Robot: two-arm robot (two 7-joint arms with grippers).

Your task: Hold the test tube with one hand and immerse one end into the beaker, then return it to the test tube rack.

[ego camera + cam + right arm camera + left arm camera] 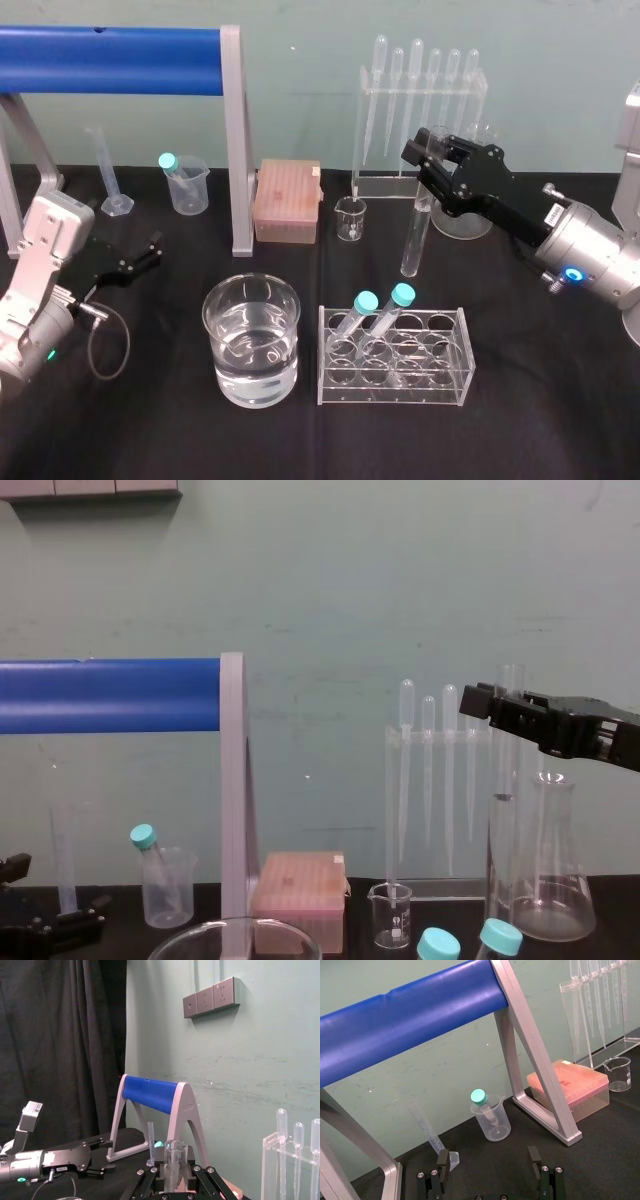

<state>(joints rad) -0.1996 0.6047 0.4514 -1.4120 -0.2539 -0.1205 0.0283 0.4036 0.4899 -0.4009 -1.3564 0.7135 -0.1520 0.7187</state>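
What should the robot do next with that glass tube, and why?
Probably carry it leftward and nearer the robot, over the beaker. The right gripper holds the test tube upright behind the rack, and the beaker of water stands off to that side. The left gripper lies parked at the far left.

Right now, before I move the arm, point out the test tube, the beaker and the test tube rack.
test tube (414,245), head view, middle of the bare glass shaft.
beaker (255,388), head view, front wall near the base.
test tube rack (400,388), head view, clear front wall.
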